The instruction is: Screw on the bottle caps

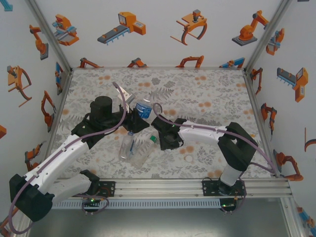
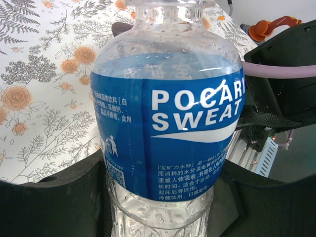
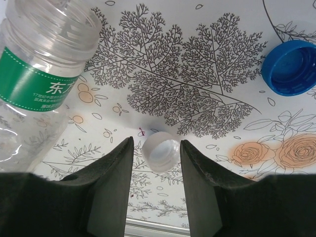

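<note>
White cap (image 3: 161, 153) sits seemingly loose inside right gripper (image 3: 156, 143); left gripper (image 2: 163, 207) clasps bottle (image 2: 168, 113).

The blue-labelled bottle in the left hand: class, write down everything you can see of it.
The blue-labelled bottle is small and made of clear plastic, with droplets inside its rounded shoulder. A blue band wraps its middle, printed POCARI SWEAT in white above small Chinese text. The left hand grips its clear lower body from both sides. Its neck runs off the top edge of the wrist view, so whether a cap is on cannot be told. Seen from above, it sits near the middle of the table.
</note>
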Controlling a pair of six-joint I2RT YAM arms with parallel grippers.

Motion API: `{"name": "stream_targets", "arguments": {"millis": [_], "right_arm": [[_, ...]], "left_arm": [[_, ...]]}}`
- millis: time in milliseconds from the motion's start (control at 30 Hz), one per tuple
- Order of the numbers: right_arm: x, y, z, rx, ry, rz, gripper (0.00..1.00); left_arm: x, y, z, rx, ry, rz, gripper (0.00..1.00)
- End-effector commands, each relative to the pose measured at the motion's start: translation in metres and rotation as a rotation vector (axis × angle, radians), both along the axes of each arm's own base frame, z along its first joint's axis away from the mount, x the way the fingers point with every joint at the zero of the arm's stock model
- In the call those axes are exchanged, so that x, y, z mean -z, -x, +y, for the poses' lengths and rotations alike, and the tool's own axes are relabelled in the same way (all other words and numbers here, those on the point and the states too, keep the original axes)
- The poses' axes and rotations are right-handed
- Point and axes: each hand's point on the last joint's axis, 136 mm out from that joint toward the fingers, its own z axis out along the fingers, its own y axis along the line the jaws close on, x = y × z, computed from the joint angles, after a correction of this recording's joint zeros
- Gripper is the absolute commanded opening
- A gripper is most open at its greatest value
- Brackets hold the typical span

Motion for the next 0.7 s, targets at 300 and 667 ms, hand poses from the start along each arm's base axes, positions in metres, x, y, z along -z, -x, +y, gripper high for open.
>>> {"name": "stream_targets", "arguments": {"millis": [300,667], "right_arm": [[0.018,0.007,-0.004,0.022,-0.002,0.046,0.32],[-0.001,-0.010,0.012,0.121,-0.576,0.074,0.25]], "left_arm": [[-0.011,-0.001,-0.001,0.007,0.034,-0.017,0.00],[-0.013,-0.004,-0.001,0.003,0.038,-0.015,0.00]]}}
